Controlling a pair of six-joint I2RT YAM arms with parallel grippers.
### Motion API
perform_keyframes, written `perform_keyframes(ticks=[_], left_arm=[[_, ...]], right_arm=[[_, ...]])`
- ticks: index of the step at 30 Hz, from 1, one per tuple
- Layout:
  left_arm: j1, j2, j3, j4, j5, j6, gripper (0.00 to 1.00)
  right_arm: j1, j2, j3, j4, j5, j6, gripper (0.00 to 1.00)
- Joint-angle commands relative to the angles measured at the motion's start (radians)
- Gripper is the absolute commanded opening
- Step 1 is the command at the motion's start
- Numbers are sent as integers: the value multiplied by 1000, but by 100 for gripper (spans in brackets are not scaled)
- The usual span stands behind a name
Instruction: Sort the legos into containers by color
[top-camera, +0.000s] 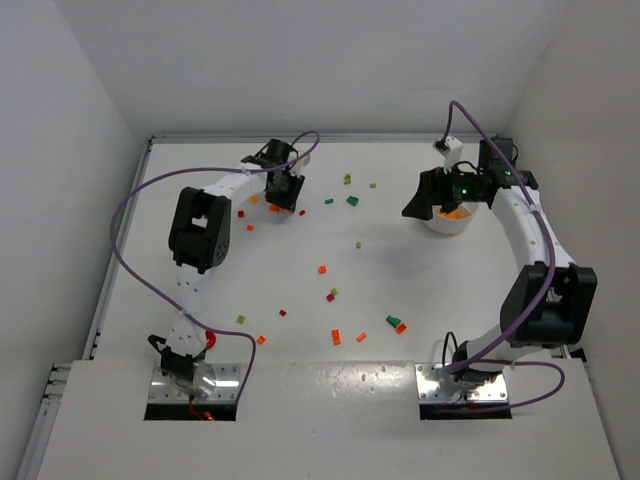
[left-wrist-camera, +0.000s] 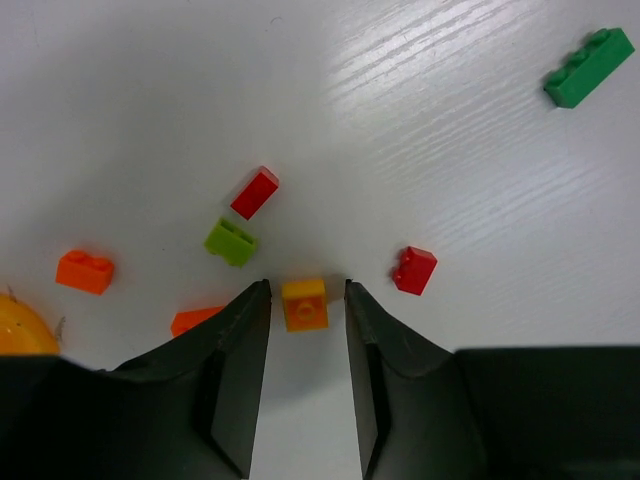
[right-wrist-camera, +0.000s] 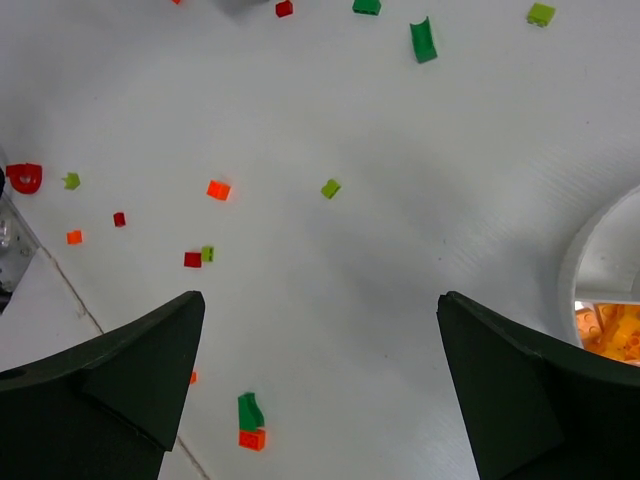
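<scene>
The left claw is a little left of the middle of the bench, low over a small cluster of legos. Its jaws are drawn in narrow on either side of a yellow brick. A sliver of bench shows on each side of the brick, so the claw straddles it and is not yet pinching it. Around that brick lie a red brick, a second red one, an orange brick and, well apart at the upper right, a long green brick.

Across the middle of the bench, some twenty loose pieces in red, orange and green lie scattered, none of them near a compartment.

On the right, the right claw hangs spread wide with nothing between its jaws, just beside the rim of the white dish. One section of the dish holds a heap of orange pieces. The arm covers the rest of the dish in the overhead view, so I cannot tell whether the other sections hold anything.

My reading is that the sorting is in an early-to-middle stage: orange is started, while most of the red, green and yellow is left to gather, and the yellow brick is the piece in hand.

No brand, label or legible writing shows on the arms, the dish or the bricks.
</scene>
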Motion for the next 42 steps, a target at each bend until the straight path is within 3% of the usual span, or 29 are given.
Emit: perform_keyframes(ticks=[1, 7, 15, 16, 20, 24, 26, 29, 33, 37, 40, 42], left_arm=[[-9, 14, 35, 2, -17, -8, 42], [-9, 14, 35, 2, -17, -8, 37], [-9, -75, -67, 2, 69, -17, 19], [1, -95, -84, 2, 112, -17, 15], [73, -233, -228, 65, 618, -84, 8], [74, -441, -406, 237, 872, -216, 3], [74, -475, -462, 280, 1034, -285, 1], [83, -465, -512, 362, 1169, -422, 0], [92, -554, -653, 548, 1181, -579, 0], [103, -598, -712, 702, 1143, -739, 0], [158, -630, -721, 702, 1076, -807, 0], [190, -658, -721, 656, 1025, -843, 0]], right_arm=[[5, -31, 33, 18, -37, -9, 100], [5, -22, 33, 9, -55, -20, 97], [14, -34, -65, 97, -55, -9, 79], [26, -48, -85, 146, -74, 5, 77], [92, -117, -229, 341, -112, 60, 74], [164, -55, -229, 377, -115, 77, 74], [204, -28, -198, 368, -97, 60, 73], [230, -54, -183, 394, -49, 51, 72], [273, -23, -88, 349, -25, 11, 68], [313, -11, -135, 554, -35, 311, 63], [379, -11, -236, 720, -11, 551, 62], [413, -11, -247, 772, 27, 627, 64]])
